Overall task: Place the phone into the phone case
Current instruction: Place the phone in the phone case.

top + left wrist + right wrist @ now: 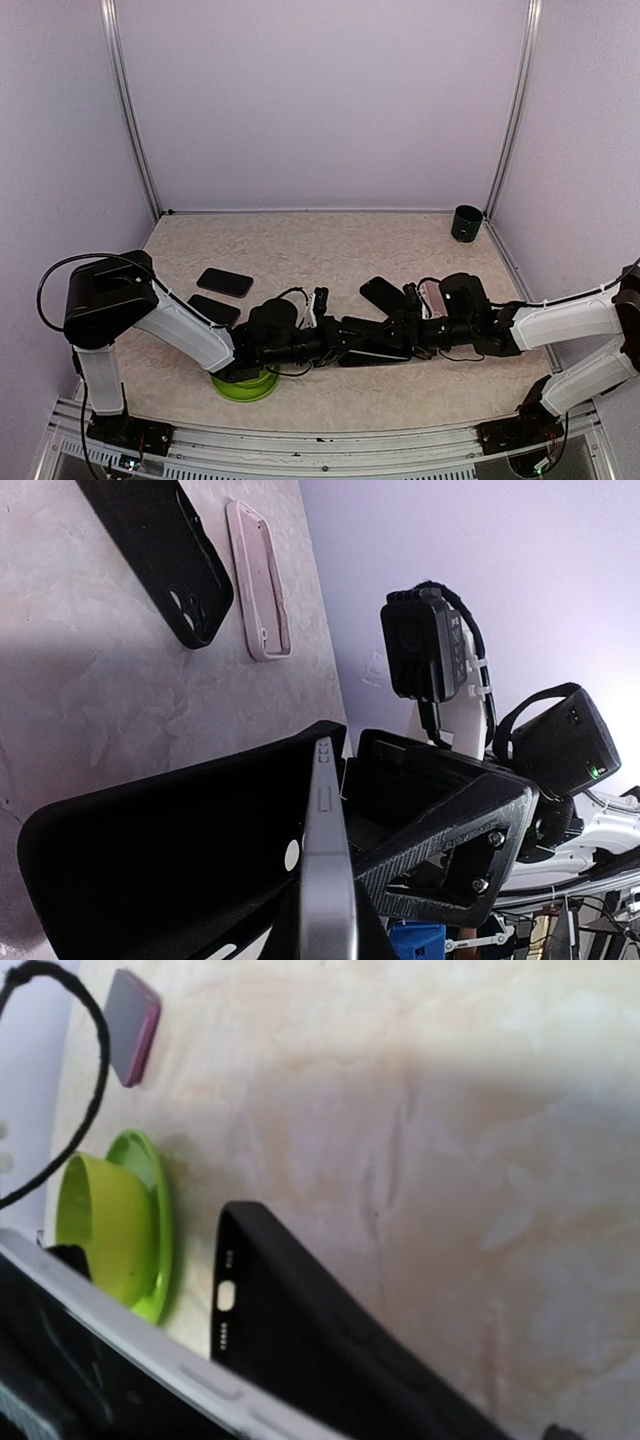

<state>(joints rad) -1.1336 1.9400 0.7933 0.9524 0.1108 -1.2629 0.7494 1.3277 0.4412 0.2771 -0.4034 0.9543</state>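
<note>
Now — left claw (322,340) clenched on phone (325,880), right claw (405,335) grasping phone case (300,1330) (just alongside).

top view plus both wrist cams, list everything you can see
phone: 1, silver edge, held mid-table
phone case: 1, black, held against the phone
spare case: 1, black, flat on table right of centre
pink case: 1, pale pink, beside spare case
rear slab: 1, black, table left; phone or case unclear
front slab: 1, black, just nearer
cup on saucer: 1, lime green, near edge under left arm
dark cup: 1, dark, far right corner
table: 1, beige marbled
left gripper: 1, black, shut on phone
right gripper: 1, black, shut on phone case
</note>
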